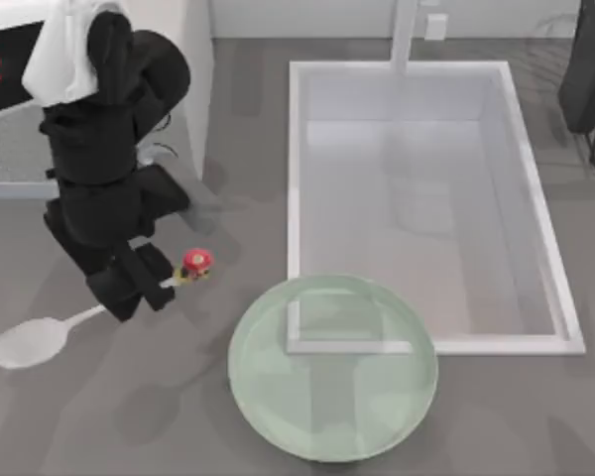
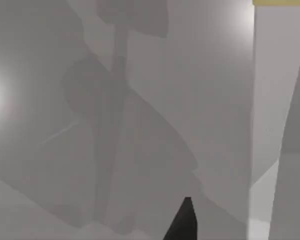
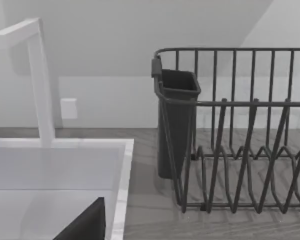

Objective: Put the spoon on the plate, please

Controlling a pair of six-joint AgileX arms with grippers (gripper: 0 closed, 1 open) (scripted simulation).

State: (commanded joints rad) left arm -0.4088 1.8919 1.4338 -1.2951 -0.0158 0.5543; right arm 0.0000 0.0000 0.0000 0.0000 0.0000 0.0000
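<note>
A pale green plate (image 1: 332,392) sits low on the table, overlapping the sink basin (image 1: 535,228) corner. To its left, the left gripper (image 1: 147,286) is clamped on the handle of the white spoon (image 1: 40,339). The grasp looks made; next the spoon needs carrying right onto the plate.

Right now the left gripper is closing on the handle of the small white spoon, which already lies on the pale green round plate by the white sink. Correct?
Not quite. In the top view the small white spoon is held above the grey table, left of the pale green round plate and apart from it. The left gripper is at its handle near the red-and-yellow tip, and the plate does sit by the white sink, overlapping its corner.
</note>
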